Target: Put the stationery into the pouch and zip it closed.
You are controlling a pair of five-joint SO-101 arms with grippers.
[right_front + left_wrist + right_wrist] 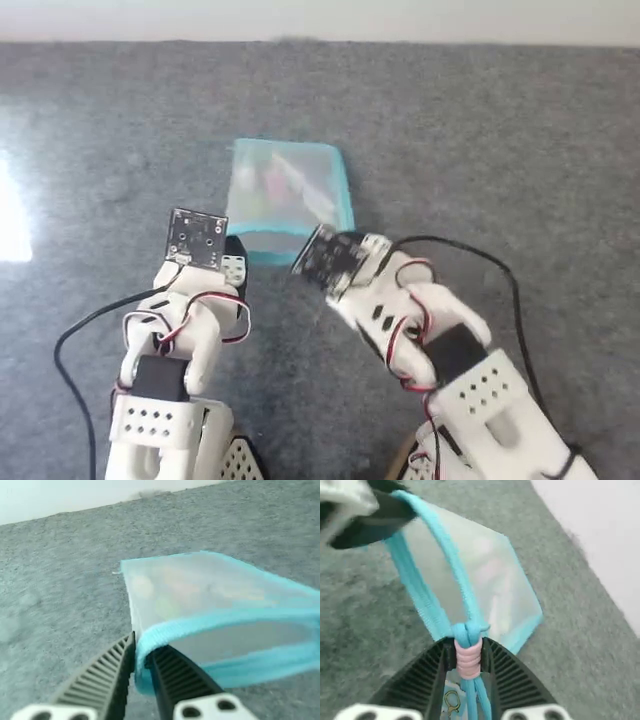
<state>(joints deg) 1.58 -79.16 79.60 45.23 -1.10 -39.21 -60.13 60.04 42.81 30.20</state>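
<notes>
Where the grey felt-like surface [500, 150] carried the task's thing, the entries stood as follows.

Pouch [290, 190] [210, 605] [490, 585]: translucent, edged in turquoise, held raised by both hands near the middle of the surface, just ahead of both arms, its mouth end toward them.

Stationery [285, 190] [170, 590]: blurred shapes of pink, green and yellow showing through the pouch wall; single pieces could not be told apart.

Zip bands [225, 620] [455, 570]: two turquoise strips along the mouth, standing apart between the two hands, with the pale pouch wall showing between them.

Pull cord [468, 632]: turquoise, knotted, with a pale pink bead [468, 662] threaded just below the knot.

Left hand [142, 650]: jaws narrow, clamped on the turquoise corner of the pouch at one end of the mouth; seen from the right wrist as a dark shape [365, 510] at the far end of the bands.

Right hand [467, 652]: jaws narrow, gripping the pull cord at the knot and bead, at the opposite end of the mouth.

Wall [320, 20]: pale strip beyond the far edge of the surface.
</notes>
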